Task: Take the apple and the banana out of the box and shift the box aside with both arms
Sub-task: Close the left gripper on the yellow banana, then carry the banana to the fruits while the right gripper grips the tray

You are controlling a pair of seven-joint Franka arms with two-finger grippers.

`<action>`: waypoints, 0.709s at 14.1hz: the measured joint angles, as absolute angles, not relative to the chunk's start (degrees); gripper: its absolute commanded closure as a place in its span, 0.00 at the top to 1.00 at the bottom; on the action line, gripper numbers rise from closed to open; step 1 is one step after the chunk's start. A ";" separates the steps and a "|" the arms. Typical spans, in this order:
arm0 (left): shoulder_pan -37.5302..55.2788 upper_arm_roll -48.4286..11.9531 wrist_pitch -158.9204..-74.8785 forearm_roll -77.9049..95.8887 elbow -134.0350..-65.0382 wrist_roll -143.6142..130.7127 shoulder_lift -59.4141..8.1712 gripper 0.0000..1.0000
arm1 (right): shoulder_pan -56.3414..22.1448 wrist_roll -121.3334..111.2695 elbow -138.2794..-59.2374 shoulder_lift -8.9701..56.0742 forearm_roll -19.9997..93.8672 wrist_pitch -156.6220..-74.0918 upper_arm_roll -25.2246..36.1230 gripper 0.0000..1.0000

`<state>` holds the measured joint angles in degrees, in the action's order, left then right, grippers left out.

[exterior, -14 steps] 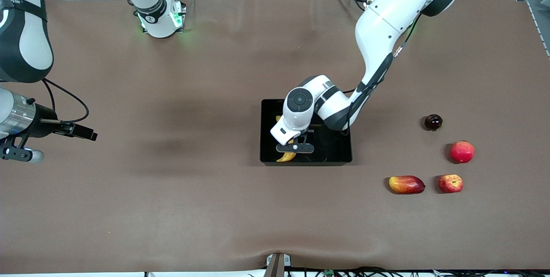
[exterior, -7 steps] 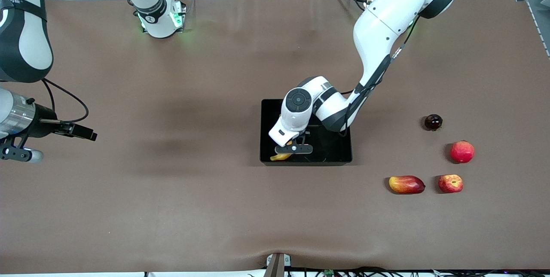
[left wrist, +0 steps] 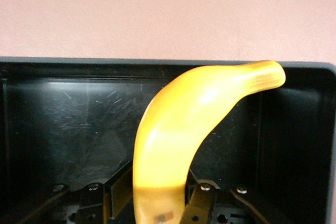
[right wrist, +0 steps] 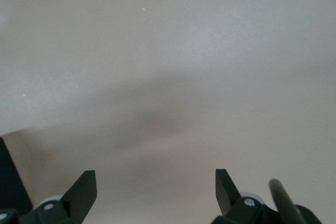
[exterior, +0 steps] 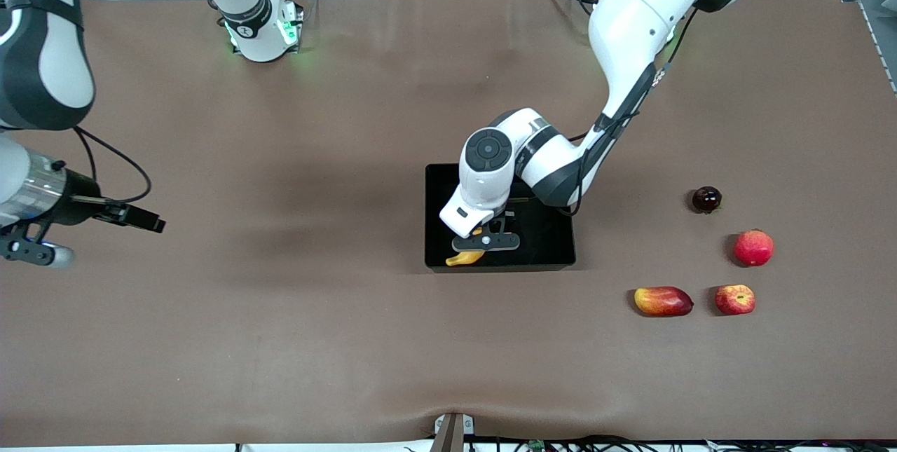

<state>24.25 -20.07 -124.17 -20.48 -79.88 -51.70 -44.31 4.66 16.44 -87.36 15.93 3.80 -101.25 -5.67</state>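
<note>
The black bin sits mid-table. My left gripper is raised over it, shut on the yellow banana, whose free end points at the bin wall nearest the front camera. In the left wrist view the banana runs out from between the fingers of the gripper over the bin floor. The red apple with yellow streaks lies on the table toward the left arm's end. My right gripper hangs open and empty over bare table at the right arm's end, and shows the same in its own wrist view.
Beside the apple lie an oval red-yellow mango-like fruit, a round red fruit and a small dark maroon fruit. The brown tabletop stretches between the bin and the right gripper.
The left gripper closed on the banana and rose a little with it. The left upper arm moved. The right arm barely shifted.
</note>
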 measured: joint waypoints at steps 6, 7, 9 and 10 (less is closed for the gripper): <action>17.29 -20.04 -113.07 -20.49 -80.38 -42.79 -34.88 0.00 | -4.39 28.86 -87.40 16.14 5.46 -101.31 -5.98 1.00; 14.97 -20.07 -112.23 -20.46 -81.68 -41.20 -32.81 0.00 | -5.56 29.00 -87.43 16.54 5.55 -101.37 -6.01 1.00; 9.70 -20.37 -111.86 -19.57 -85.68 -39.42 -28.95 0.00 | -8.58 30.55 -87.48 18.07 5.78 -102.90 -6.05 1.00; 6.90 -20.71 -111.85 -18.98 -88.04 -39.07 -27.33 0.00 | -10.33 32.50 -87.52 19.09 5.89 -104.32 -6.08 1.00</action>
<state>6.90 -20.71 -111.85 -18.98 -88.04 -39.07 -27.33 -10.33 32.50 -87.52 19.09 5.89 -104.32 -6.08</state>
